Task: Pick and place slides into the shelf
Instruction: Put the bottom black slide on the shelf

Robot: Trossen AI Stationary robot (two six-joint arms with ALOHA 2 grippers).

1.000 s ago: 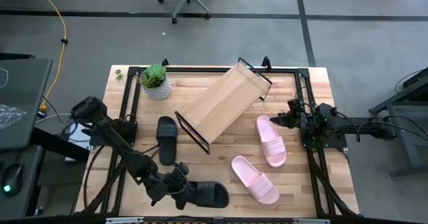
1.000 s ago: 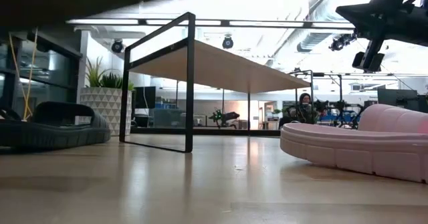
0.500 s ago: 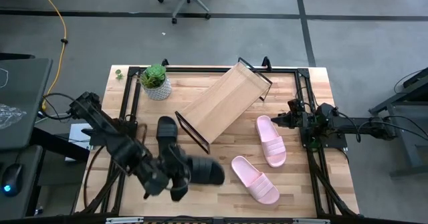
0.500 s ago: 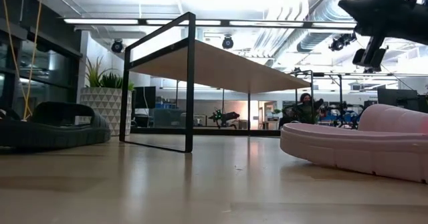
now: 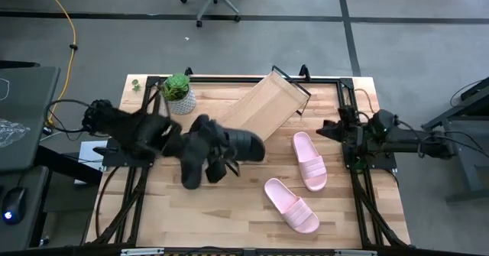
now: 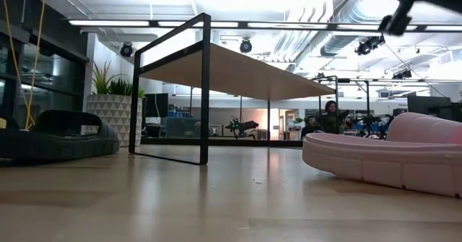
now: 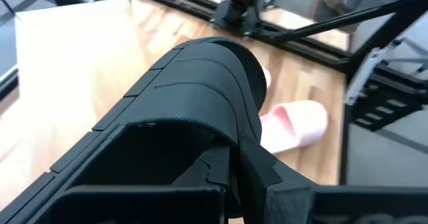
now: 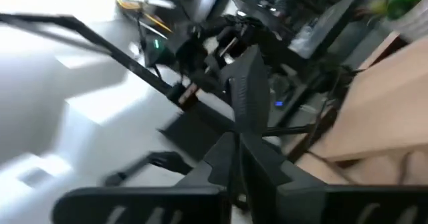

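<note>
Left tool (image 5: 218, 150) grips black slide (image 5: 243, 144) above the shelf (image 5: 260, 112)

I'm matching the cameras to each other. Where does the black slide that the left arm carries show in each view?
High: black slide mid-table, over the shelf lower end.
Low: not in it.
Left wrist: fills the centre, in the left gripper.
Right wrist: cannot tell.
Shared landmark: the shelf board.

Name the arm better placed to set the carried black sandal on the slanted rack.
Left. Its claw holds the matte black slide sandal right at the slanted light-wood shelf. The right claw waits empty at the table's right edge.
</note>
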